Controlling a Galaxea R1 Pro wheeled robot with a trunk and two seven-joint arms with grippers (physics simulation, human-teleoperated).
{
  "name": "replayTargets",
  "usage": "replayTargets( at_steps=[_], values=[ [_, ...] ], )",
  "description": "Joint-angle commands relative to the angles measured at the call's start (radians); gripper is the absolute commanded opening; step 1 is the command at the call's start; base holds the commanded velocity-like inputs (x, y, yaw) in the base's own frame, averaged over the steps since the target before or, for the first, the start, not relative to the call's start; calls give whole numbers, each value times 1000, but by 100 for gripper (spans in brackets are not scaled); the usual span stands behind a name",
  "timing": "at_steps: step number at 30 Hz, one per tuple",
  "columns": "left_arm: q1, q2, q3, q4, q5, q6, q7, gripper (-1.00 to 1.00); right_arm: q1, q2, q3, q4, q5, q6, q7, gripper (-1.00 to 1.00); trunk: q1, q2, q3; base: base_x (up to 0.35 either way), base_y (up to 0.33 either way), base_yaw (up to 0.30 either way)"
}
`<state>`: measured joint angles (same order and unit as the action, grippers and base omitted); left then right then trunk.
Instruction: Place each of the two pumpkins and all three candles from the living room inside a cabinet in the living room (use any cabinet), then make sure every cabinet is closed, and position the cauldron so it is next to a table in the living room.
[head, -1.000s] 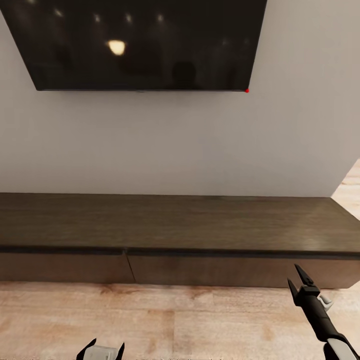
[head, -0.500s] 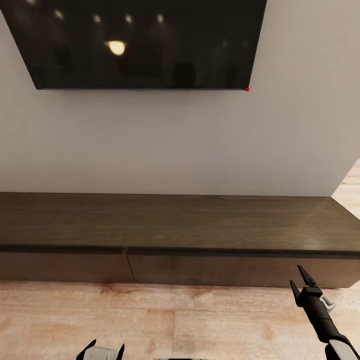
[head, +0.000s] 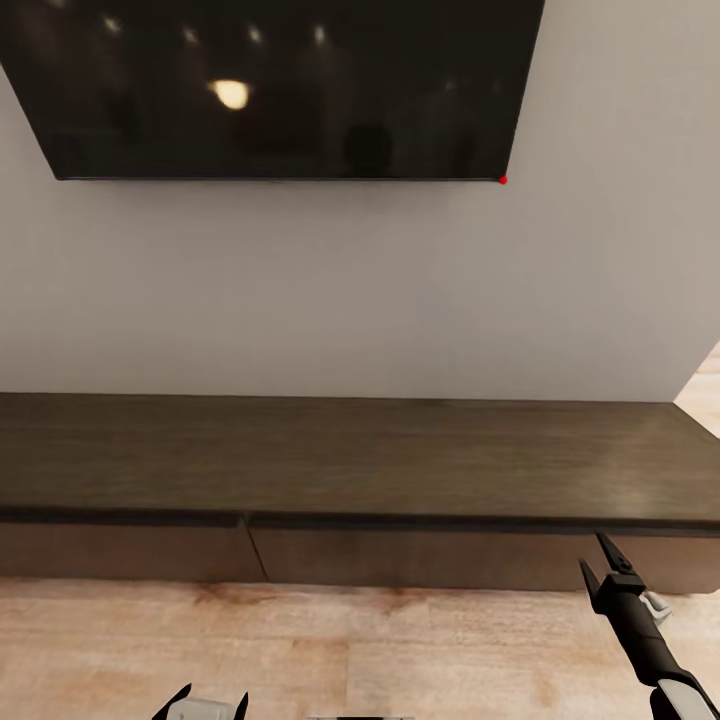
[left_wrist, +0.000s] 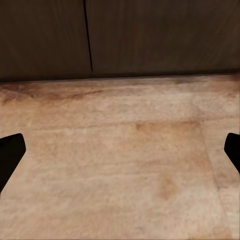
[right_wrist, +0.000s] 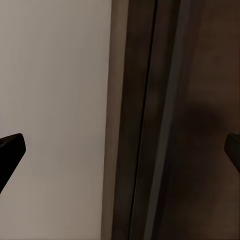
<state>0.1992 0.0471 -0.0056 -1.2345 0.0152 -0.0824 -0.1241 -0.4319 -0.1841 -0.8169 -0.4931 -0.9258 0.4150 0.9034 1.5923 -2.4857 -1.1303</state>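
cabinet: dark brown wood grain, plain front panels
wall: flat pale grey-white
television: glossy black, one red dot at its lower corner
floor: light tan planks with reddish-brown blotches
right end effector: black
left end effector: black tips, white body

I'm looking at a home living room: big black flat-screen TV mounted on a plain pale wall, ceiling lights reflected in it, long low dark-brown cabinet running under it along the wall, closed handleless front panels, light wood plank floor in front.
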Motion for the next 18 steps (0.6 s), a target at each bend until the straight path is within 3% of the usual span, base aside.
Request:
replayTargets(
  at_steps=[1, 18],
  values=[
    [0, 0, -1, 0, 2, -2, -2, 100, -1, 0, -2, 1, -5, 8, 2, 100, 0, 0, -1, 84, 0, 0],
    [0, 0, -1, -3, 2, -3, -2, 100, -1, 0, -2, 1, -5, 8, 2, 100, 0, 0, -1, 49, 1, 0]
  ],
)
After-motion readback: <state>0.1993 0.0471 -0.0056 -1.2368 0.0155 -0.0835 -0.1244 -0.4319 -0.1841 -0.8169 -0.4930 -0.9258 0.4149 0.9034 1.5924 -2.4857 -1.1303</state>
